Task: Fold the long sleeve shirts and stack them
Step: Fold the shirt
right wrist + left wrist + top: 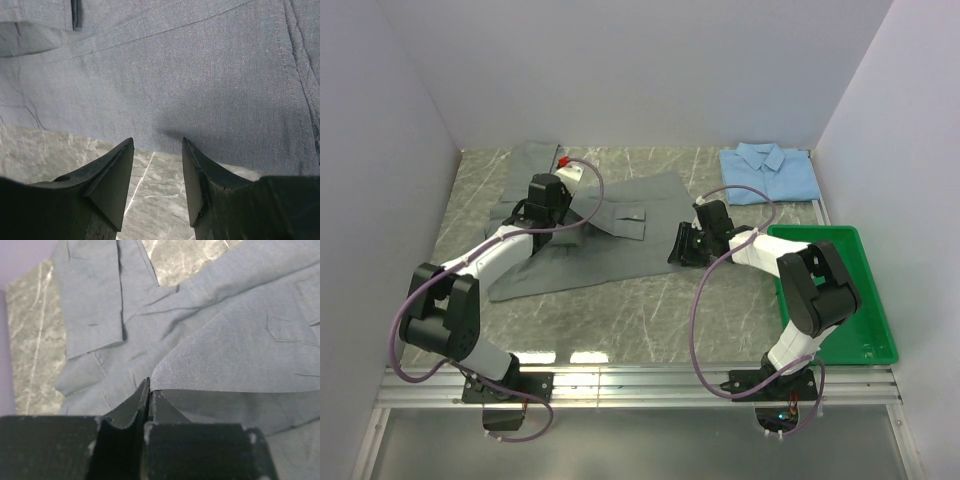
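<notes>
On the grey shirt (610, 245), left claw (149, 392) clamps; right claw (157, 145) gapes beside.

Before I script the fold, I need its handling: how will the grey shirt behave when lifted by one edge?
Probably floppy: the grey shirt drapes in creases where the left gripper pinches a fold. Likely light, since the thin weave lifts from one pinch. It may drag rather than slide freely on the marbled table.
</notes>
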Tool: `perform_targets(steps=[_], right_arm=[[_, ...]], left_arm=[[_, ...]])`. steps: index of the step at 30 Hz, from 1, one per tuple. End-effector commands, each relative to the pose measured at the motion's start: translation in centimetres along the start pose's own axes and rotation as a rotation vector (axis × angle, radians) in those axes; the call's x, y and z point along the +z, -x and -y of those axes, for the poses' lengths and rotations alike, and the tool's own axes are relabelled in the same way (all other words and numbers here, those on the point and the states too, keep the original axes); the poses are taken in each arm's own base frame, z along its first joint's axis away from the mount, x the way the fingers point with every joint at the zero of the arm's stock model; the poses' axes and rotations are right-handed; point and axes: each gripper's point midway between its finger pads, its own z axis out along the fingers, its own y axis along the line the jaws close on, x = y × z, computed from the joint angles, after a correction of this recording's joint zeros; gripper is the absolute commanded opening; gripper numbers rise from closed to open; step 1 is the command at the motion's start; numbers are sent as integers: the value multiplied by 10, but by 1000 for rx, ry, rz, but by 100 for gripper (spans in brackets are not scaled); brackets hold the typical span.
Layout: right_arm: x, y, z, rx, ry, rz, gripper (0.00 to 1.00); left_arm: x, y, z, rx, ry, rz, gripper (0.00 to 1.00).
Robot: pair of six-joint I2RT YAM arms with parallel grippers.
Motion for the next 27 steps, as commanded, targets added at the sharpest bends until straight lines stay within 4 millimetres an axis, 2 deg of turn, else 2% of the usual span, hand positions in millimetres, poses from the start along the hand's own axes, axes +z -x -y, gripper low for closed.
perform_targets(steps=[1, 6, 9, 10, 14, 15, 17, 18, 19, 20, 21, 22, 25, 27], right_arm=[[-14, 21, -22, -52, 57, 71, 51], [-21, 26, -28, -78, 80, 92, 51], [-27, 35, -41, -93, 122, 127, 51], [-31, 40, -48, -101, 135, 147, 51], [-37, 59, -66, -73, 171, 210, 51], [-38, 64, -71, -63, 186, 226, 51], [-36, 75, -78, -9, 200, 241, 52], [-37, 83, -84, 6, 220, 263, 53], [-31, 87, -87, 30, 227, 263, 54], [-28, 89, -92, 76, 245, 255, 55], [-25, 95, -96, 95, 262, 262, 55], [-14, 97, -96, 118, 263, 247, 56], [7, 102, -104, 187, 301, 212, 56], [22, 106, -105, 224, 302, 197, 56]], left_arm=[[4, 20, -11, 41, 55, 83, 5], [0, 16, 1, -26, -5, 63, 9], [-8, 9, 6, -90, -27, 31, 19], [-11, 9, 7, -108, -31, 27, 26], [-24, -8, 8, -189, -21, -43, 32], [-30, -4, 7, -207, -22, -32, 33], [-38, -10, 9, -259, -30, -53, 37], [-47, -6, 7, -280, -31, -37, 40], [-51, -10, 9, -299, -35, -47, 56], [-58, -7, 7, -312, -36, -31, 66], [-61, -7, 6, -328, -33, -30, 72], [-64, -8, 7, -342, -39, -31, 80], [-77, -11, 4, -395, -21, -27, 91], [-85, -10, -4, -440, 17, -9, 92]])
